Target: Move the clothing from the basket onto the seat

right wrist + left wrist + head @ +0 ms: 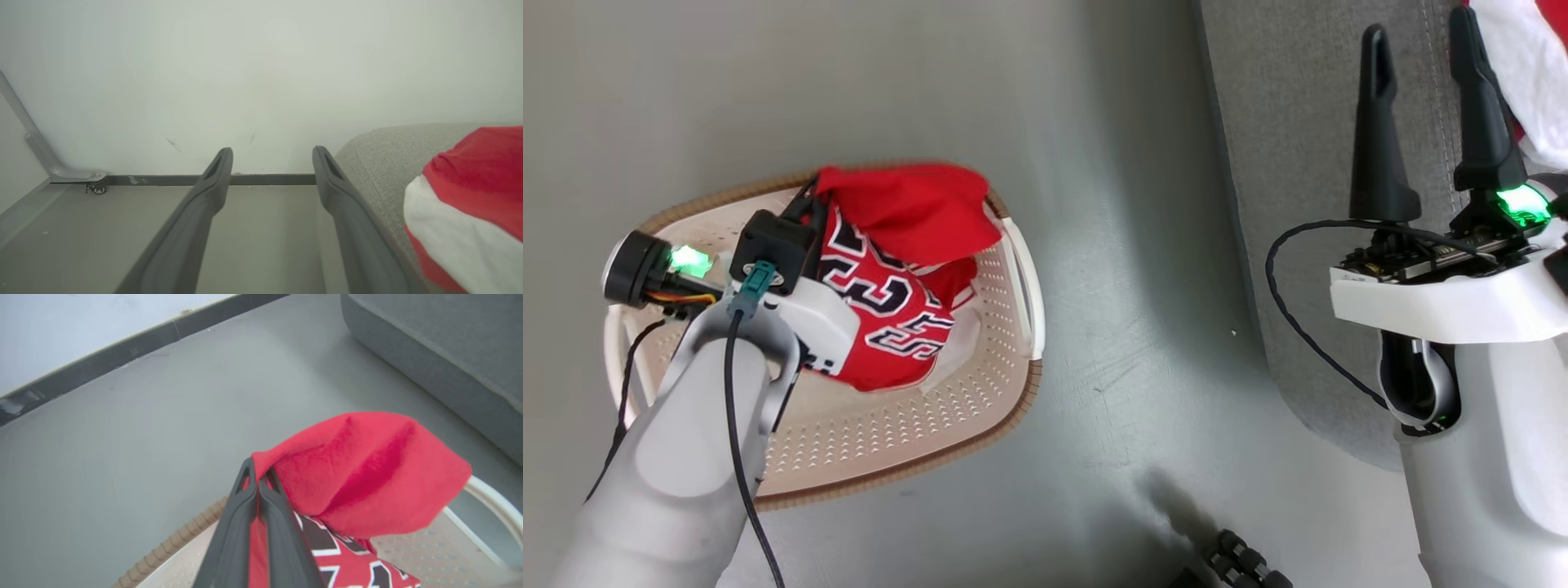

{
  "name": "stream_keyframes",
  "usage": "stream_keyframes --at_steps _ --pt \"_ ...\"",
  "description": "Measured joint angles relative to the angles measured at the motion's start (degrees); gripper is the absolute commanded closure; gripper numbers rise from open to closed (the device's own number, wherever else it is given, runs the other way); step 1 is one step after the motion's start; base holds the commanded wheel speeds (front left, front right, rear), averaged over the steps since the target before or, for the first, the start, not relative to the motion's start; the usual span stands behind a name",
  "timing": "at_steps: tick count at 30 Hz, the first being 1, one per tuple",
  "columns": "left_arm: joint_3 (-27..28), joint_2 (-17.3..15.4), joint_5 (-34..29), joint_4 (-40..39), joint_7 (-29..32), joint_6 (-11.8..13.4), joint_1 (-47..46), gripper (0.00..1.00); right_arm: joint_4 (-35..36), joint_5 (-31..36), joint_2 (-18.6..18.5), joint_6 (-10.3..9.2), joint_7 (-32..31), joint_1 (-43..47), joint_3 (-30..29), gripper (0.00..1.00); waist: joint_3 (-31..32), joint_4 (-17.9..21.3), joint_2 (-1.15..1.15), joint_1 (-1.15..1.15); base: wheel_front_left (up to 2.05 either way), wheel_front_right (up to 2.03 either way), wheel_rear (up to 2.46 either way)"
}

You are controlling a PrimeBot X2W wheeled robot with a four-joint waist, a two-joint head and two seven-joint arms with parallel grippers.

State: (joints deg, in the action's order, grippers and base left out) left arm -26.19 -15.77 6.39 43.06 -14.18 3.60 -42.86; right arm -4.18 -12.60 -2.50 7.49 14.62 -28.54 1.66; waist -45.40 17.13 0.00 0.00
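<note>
A red jersey (890, 310) with the black number 23 hangs lifted above the cream basket (907, 425), its lower end still inside. My left gripper (258, 475) is shut on a fold of the jersey (359, 473) near the basket's far rim. Another red and white garment (1531, 73) lies on the grey seat (1298, 204) at the upper right. My right gripper (1421, 49) stands open over the seat's edge, nothing between its fingers, with the garment (470, 212) just to its right.
Grey floor (1127, 343) separates the basket from the seat. A white wall with a dark baseboard (163, 179) and a metal leg on a castor (96, 185) lie beyond. Black parts of the robot's base (1241, 563) show at the bottom.
</note>
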Motion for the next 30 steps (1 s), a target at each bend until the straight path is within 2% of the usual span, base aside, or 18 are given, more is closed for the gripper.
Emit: stream_keyframes --at_steps 12,23,30 --pt "0.27 0.08 -0.6 -12.85 -0.03 2.45 3.0 1.0 -1.91 1.43 -0.24 0.0 0.0 -1.12 2.69 0.0 3.97 -3.09 0.0 0.0 0.0 0.0 0.0" --pt "0.6 -0.31 -0.68 -21.03 -0.03 3.03 6.91 1.0 -3.89 3.04 -0.91 0.0 0.0 -1.11 3.35 0.0 8.84 -5.39 0.0 0.0 0.0 0.0 0.0" --pt "0.55 -0.63 -0.68 -25.92 -0.04 3.03 8.95 1.0 -5.43 2.97 -2.16 0.0 0.0 -0.91 6.6 0.0 12.28 -6.59 0.0 0.0 0.0 0.0 0.0"
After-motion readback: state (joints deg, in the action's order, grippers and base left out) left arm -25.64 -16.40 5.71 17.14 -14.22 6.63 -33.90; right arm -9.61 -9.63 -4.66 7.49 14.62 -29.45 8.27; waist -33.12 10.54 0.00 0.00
